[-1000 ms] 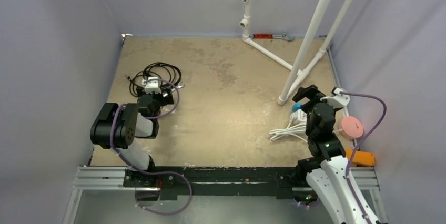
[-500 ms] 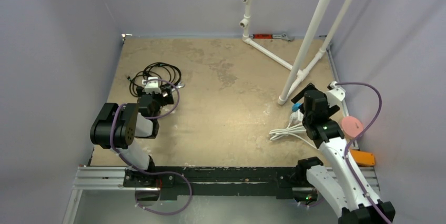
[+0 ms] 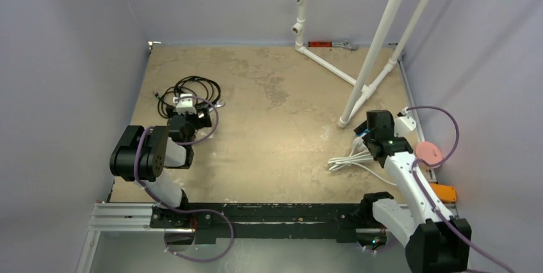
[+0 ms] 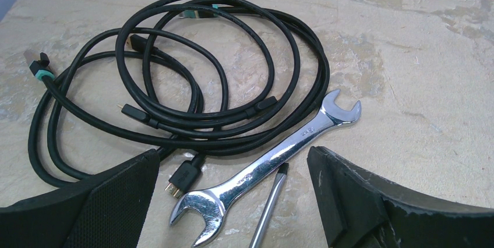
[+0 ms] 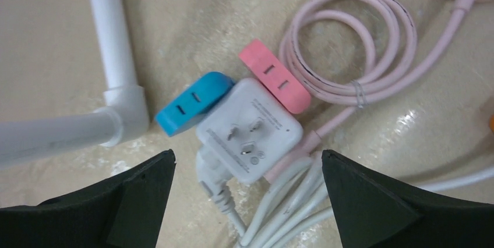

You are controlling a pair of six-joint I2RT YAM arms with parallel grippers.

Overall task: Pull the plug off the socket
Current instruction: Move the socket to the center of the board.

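Socket (image 3: 445,192) — the white cube — lies at the table's right side, partly hidden behind the right arm. Right gripper (image 5: 247,155), fingers spread wide, hangs over this white cube with a blue block (image 5: 195,102) and a pink block (image 5: 274,82) touching it. Left gripper (image 4: 233,153) — also spread — sits over a black cable coil (image 4: 175,85) and a wrench (image 4: 274,155).

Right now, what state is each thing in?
Left gripper: open, above the wrench.
Right gripper: open, above the white socket.
White socket: lying loose, unheld.
Black cable: coiled, unheld.
Pink cord: coiled and tied.
Wrench: lying flat.
Orange object: partly hidden.
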